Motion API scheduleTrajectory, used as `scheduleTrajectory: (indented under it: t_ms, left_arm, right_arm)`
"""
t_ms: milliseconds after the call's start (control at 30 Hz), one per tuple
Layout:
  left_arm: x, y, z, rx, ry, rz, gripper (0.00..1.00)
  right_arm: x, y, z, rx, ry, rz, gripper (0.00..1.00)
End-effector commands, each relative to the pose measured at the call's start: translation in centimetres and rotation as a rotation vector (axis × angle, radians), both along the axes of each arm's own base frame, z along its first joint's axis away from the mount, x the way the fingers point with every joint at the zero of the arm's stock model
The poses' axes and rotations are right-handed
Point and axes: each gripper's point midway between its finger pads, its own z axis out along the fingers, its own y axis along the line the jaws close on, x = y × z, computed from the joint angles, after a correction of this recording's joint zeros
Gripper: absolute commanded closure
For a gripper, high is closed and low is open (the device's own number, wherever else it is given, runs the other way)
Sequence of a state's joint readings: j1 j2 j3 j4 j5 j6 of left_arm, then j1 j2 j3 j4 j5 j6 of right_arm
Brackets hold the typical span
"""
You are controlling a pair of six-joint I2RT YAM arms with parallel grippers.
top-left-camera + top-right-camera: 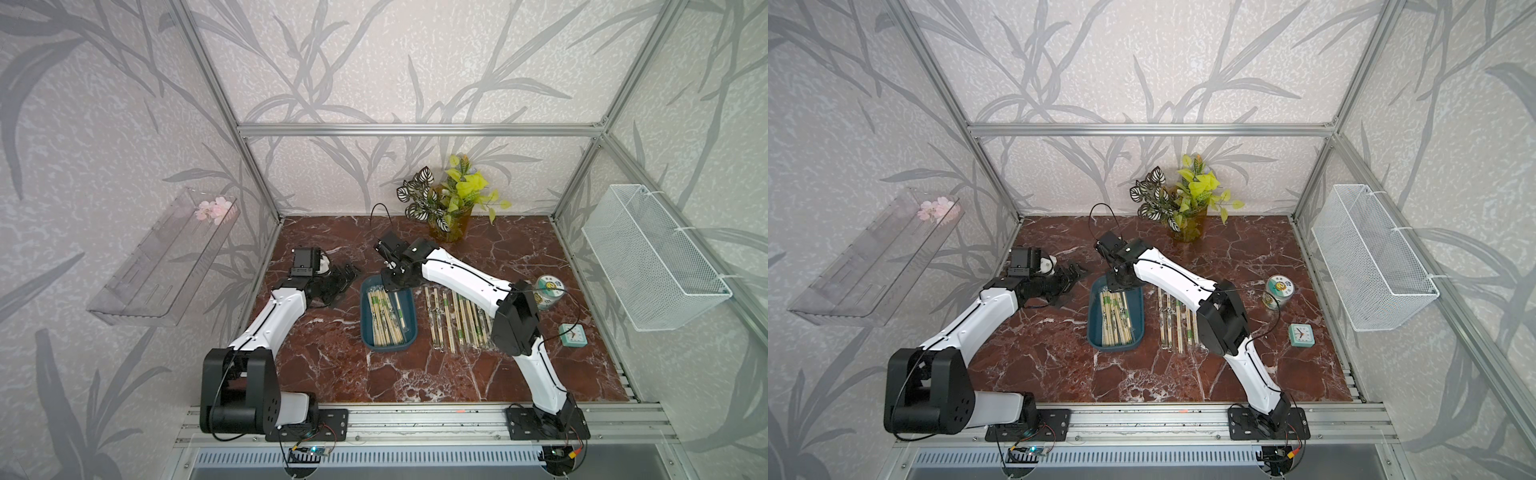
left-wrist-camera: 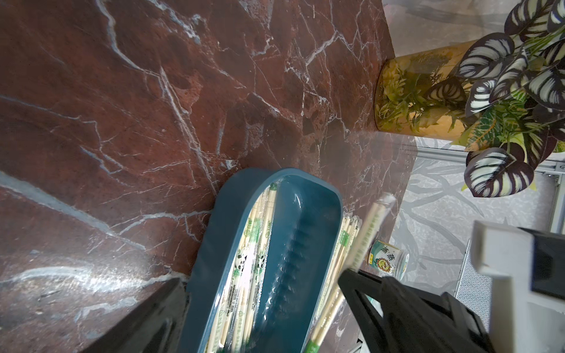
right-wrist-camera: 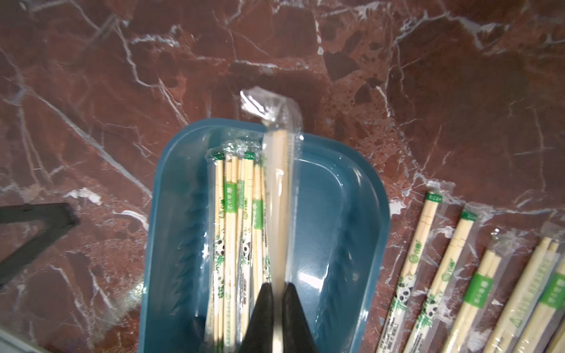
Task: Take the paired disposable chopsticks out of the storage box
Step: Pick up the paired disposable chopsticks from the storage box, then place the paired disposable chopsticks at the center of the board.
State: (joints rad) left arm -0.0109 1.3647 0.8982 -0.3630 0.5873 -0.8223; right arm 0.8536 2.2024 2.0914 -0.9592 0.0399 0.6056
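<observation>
My right pincer (image 3: 276, 293) is clamped shut on one wrapped pair (image 3: 279, 183), held tilted above the floor of the storage box (image 3: 351, 189). The box sits about mid-surface (image 1: 332, 374), long side running from the near edge to the far edge. More paired disposable chopsticks (image 3: 235, 214) lie bundled in its left half. A row of pairs (image 1: 453, 320) lies on the surface just beside the box, toward the right edge. My left pincer (image 1: 347, 279) has its jaws apart and grips nothing, near the box's far left corner.
</observation>
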Motion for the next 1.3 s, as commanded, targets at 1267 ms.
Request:
scheduleTrajectory:
  t_ms: [1267]
  left_arm:
    - [-0.3,-8.6,0.6,0.007,-0.010,-0.163,0.00]
  right_arm:
    - [-0.9,-15.4,-10.9,-0.242,0.129,-0.188,0.92]
